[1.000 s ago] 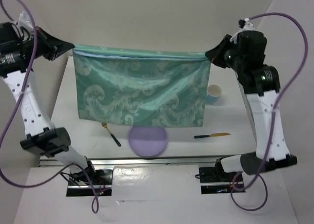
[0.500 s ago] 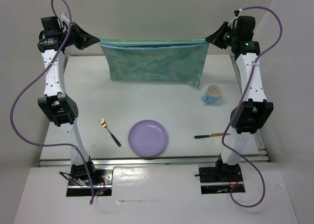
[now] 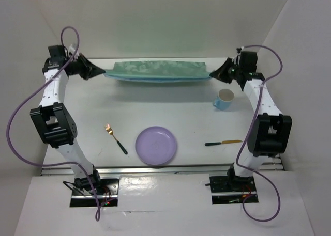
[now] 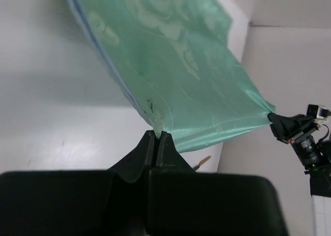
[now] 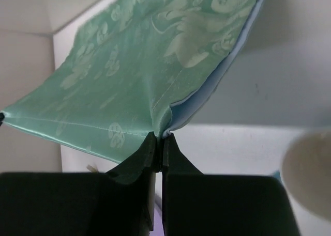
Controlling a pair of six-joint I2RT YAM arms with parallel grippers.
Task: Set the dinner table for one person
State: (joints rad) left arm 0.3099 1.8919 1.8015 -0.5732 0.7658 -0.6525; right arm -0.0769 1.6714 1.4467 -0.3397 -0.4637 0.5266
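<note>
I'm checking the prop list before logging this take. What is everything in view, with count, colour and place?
table: one, white, under everything
cloth: one, green patterned, stretched between both tools at the table's far side
cup: one, light blue, right side, beside the right arm
plate: one, purple, near edge, centre
fork: one, gold with dark handle, left of the plate
knife: one, gold blade with dark handle, right of the plate
left arm: one, white and black, left side
right arm: one, white and black, right side
left tool: one, black, shut on the cloth's left corner
right tool: one, black, shut on the cloth's right corner

Dinner table (image 3: pixel 170 108) w/ fork (image 3: pixel 116 139), plate (image 3: pixel 156 145), knife (image 3: pixel 223 142), mug (image 3: pixel 225 98).
</note>
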